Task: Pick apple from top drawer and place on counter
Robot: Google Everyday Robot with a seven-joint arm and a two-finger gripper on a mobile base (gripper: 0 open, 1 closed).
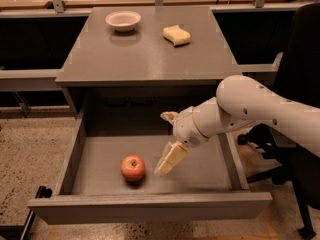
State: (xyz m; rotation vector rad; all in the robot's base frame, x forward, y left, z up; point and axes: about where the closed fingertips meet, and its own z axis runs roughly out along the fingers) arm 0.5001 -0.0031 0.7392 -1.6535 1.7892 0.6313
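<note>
The apple (133, 168), red-pink and round, lies on the grey floor of the pulled-out top drawer (150, 206), left of centre near the front panel. My gripper (160, 144) reaches into the drawer from the right on a white arm and sits just right of the apple, not touching it. It is open and empty: the lower beige finger (171, 159) points down towards the drawer floor beside the apple, and the upper one (169, 117) sits higher up. The counter (150, 54) is the flat grey top above the drawer.
A white bowl (123, 20) and a yellow sponge (177, 35) sit at the back of the counter. A dark office chair (300, 99) stands at the right behind the arm. Speckled floor lies to the left of the cabinet.
</note>
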